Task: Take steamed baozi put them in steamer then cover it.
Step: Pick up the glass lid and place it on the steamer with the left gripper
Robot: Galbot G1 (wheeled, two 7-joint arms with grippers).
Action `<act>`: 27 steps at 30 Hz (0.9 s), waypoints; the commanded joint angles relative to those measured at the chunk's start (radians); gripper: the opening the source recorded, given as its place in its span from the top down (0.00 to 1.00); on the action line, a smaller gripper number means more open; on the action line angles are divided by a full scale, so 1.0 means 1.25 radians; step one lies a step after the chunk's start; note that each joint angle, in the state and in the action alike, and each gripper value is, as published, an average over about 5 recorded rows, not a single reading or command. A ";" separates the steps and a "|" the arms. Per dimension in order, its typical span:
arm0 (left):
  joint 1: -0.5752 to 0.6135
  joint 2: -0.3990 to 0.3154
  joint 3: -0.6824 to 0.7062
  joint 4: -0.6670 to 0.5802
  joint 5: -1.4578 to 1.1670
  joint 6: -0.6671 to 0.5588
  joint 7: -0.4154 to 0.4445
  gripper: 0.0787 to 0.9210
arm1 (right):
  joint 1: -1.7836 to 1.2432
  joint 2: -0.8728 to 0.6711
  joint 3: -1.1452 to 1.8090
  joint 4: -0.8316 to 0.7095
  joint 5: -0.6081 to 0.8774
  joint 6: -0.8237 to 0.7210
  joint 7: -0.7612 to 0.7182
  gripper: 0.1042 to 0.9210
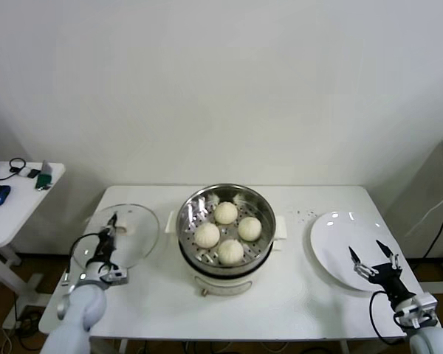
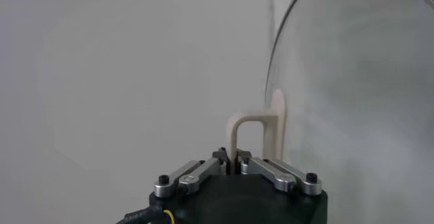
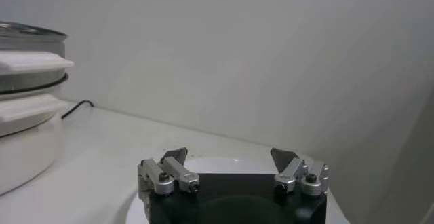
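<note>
A white table (image 1: 295, 295) seen from above by the robot's head camera, with a plain pale wall behind. At the middle stands the steamer (image 1: 227, 227), a shiny steel pot on a white base, uncovered. All four steamed baozi (image 1: 228, 232) sit on its perforated tray, close together, cream-white and round. To the robot's right lies a bare white plate (image 1: 332, 240). To the robot's left of the pot is the cover (image 1: 136, 228), a clear glass lid with a metal rim, tilted up on edge just beside the steamer and not touching it

The left gripper (image 1: 108, 230) is at the lid, and the left wrist view shows its jaws clenched on the lid's cream handle (image 2: 254, 132), with the curved glass rising beside it. The right gripper (image 1: 373, 259) hangs above the near edge of the plate with its jaws spread wide and nothing between them; it looks idle

Judging by this, loading the buns is done and the covering step is in hand: the lid is gripped, but whether it has left the table cannot be told. The next move calls for raising the lid clear of the table, carrying it sideways toward the pot high enough to pass the steel rim, centring it over the buns and lowering it level so the rim seats all round. The grip on the thin handle is narrow, so the lid may tilt
</note>
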 commanded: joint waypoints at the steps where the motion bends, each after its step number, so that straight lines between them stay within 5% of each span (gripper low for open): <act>1: 0.130 0.025 -0.029 -0.278 0.021 0.184 -0.017 0.92 | 0.013 -0.002 -0.008 -0.008 -0.006 0.000 0.001 0.12; 16: 0.236 0.121 0.009 -0.583 -0.029 0.310 0.071 0.92 | 0.069 0.003 -0.061 -0.038 -0.034 -0.010 0.007 0.12; 27: 0.102 0.153 0.244 -0.622 -0.031 0.423 0.167 0.92 | 0.150 -0.002 -0.151 -0.089 -0.050 -0.016 0.027 0.12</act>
